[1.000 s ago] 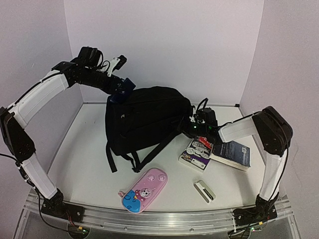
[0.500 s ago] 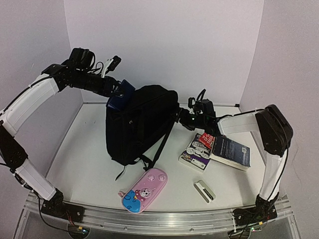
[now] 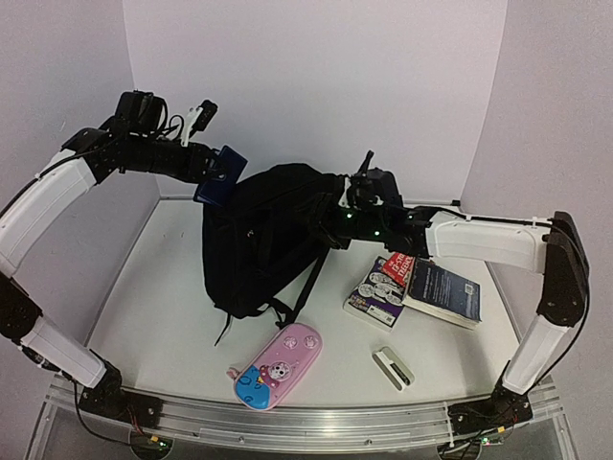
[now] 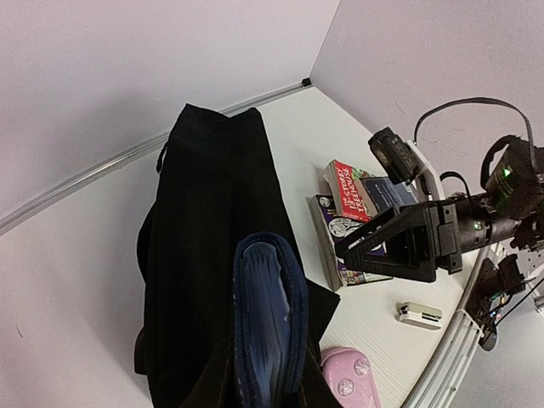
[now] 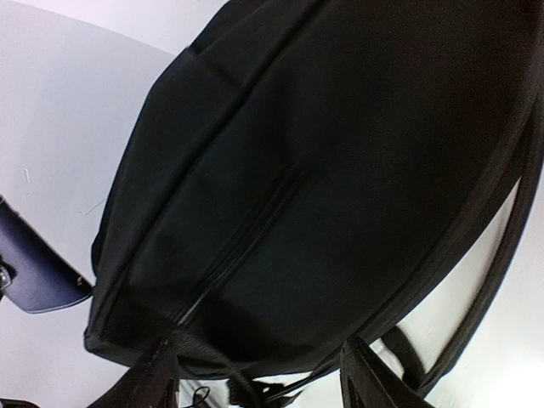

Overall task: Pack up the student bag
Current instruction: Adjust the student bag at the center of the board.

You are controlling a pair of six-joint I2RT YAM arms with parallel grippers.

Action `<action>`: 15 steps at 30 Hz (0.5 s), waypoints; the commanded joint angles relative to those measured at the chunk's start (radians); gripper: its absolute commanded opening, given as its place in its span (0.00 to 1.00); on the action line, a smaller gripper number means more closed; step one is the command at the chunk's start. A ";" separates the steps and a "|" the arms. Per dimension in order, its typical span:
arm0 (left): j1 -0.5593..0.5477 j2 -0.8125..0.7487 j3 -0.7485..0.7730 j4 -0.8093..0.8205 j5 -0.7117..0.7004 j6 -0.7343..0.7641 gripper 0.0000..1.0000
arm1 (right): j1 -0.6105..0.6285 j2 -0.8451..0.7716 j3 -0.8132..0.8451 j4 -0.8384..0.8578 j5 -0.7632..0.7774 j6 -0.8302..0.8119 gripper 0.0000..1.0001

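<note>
1. Student bag [image 3: 268,240]: large black backpack, slumped half upright at the middle of the table [image 3: 163,316], straps trailing toward the near edge. No open mouth shows; the right wrist view shows only a closed seam line across the fabric.
2. Left gripper [image 3: 211,171]: raised over the bag's far left corner, jaws pressed onto a navy wallet [image 4: 268,323], which hangs just above the black fabric.
3. Right gripper [image 3: 343,203]: at the bag's upper right side, fingers spread with the bag's edge lying between them. Whether they touch it cannot be told.
4. Unpacked items: three books [image 3: 383,287] beside the bag, and a pink-and-blue pencil case [image 3: 278,367] near the front.
5. Step in hand, as judged: loading the wallet, early in the packing.
6. Next move, as judged: the right fingers must grip the fabric and hold an opening clear before the wallet goes down.
</note>
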 commanded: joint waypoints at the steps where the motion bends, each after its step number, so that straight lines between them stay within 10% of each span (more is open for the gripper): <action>1: -0.001 -0.038 0.003 0.058 0.007 -0.015 0.00 | 0.022 0.047 0.072 -0.060 0.053 0.070 0.59; 15: -0.001 -0.056 -0.016 0.047 0.064 -0.016 0.00 | 0.050 0.160 0.214 -0.075 0.055 0.076 0.56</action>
